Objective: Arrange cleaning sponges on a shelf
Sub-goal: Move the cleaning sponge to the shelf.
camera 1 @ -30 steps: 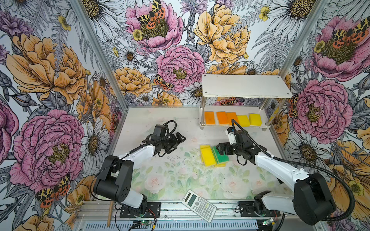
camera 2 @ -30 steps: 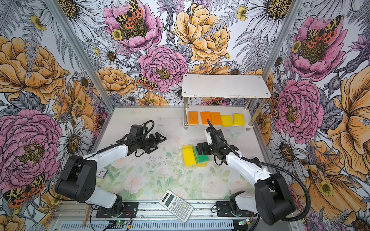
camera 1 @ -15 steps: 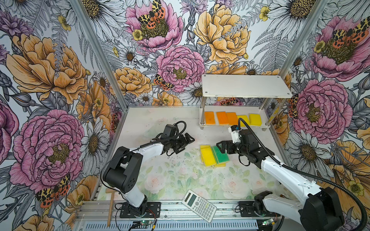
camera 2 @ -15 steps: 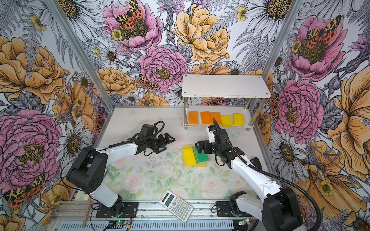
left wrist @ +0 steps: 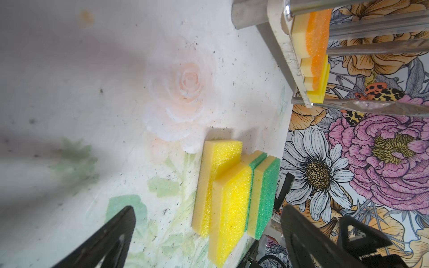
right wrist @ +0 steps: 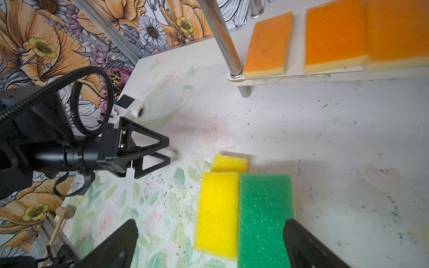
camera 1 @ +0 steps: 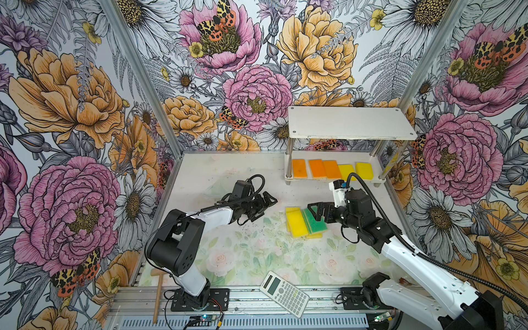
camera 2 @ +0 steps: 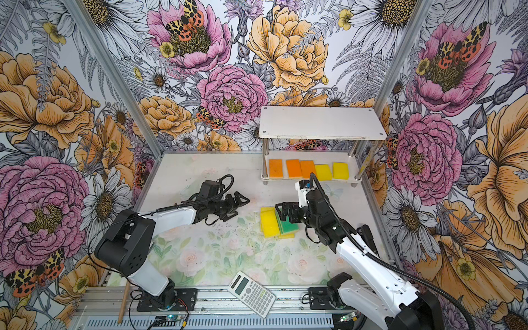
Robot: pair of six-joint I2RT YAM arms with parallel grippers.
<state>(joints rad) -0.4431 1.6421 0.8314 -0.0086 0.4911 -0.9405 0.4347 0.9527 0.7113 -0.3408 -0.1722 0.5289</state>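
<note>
Orange rectangular foam sponges (camera 1: 317, 168), three in a row, lie flat beside two yellow rectangular foam sponges (camera 1: 364, 171) on the lower board of the white two-tier shelf with shiny metal posts (camera 1: 351, 123), which stands at the far right of the pale flower-printed desk (camera 1: 257, 251). Both top views show a loose heap of sponges (camera 2: 270, 225) on the desk in front of the shelf, with the black left claw (camera 1: 265, 206) near it on one side and the black right claw (camera 1: 315, 213) over its green-topped sponge (camera 1: 317, 225); only these views take in the white calculator (camera 2: 253, 294) at the near edge. The left wrist view alone gives the heap edge-on: a yellow-topped sponge (left wrist: 229, 208) rests partly on another yellow one, two green-topped ones overlap beside them, and each has a paler foam base. The right wrist view instead looks down on the heap, where only one green top (right wrist: 264, 213) shows, touching a yellow sponge (right wrist: 218, 208) along its long side; both lie between the right claw's fingers (right wrist: 308, 246), which stand wide apart and grasp nothing, though whether they touch the foam I cannot tell. That view also catches the left claw (right wrist: 169, 150) from the side, jaws spread, released and empty, a clear gap away from the heap, and a small wooden mallet (right wrist: 62, 214) at the desk's edge.
</note>
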